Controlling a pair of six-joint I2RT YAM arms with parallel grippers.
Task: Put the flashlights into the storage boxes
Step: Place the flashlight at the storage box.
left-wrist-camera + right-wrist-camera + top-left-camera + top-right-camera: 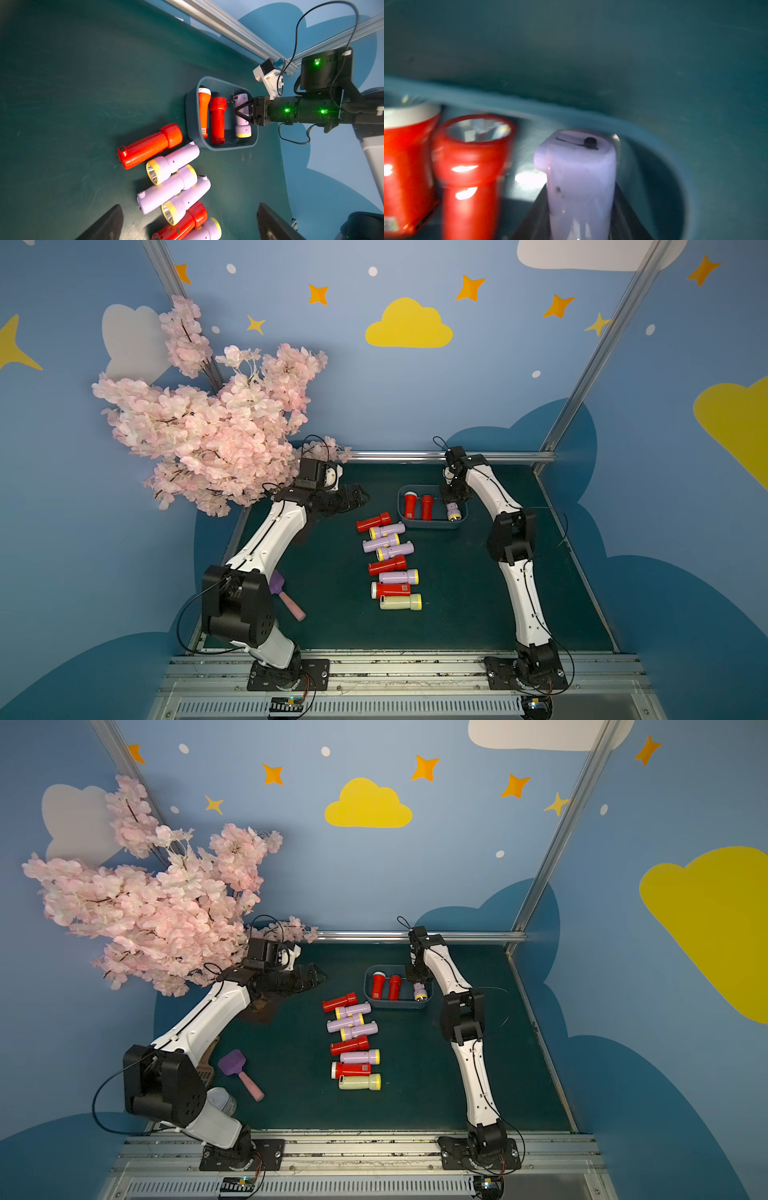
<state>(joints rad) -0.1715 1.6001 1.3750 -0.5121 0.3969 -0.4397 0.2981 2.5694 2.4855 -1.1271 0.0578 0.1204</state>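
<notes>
My right end effector (239,113) is clenched on a lilac flashlight (242,127) inside the storage box (402,512), centre-right of the frame, beside two red flashlights (427,507). My left end effector (356,495) hangs released, left of the box. Eight more flashlights (387,565) lie in a row on the counter (457,593), frame centre.

Walls: blue panels (415,406) painted with yellow and white clouds, orange stars, pale dots.
Frame: silver aluminium posts (598,352) in the back corners.
Desk: dark green mat (457,593).
Decoration: pink blossom branch (208,439), back left corner.
</notes>
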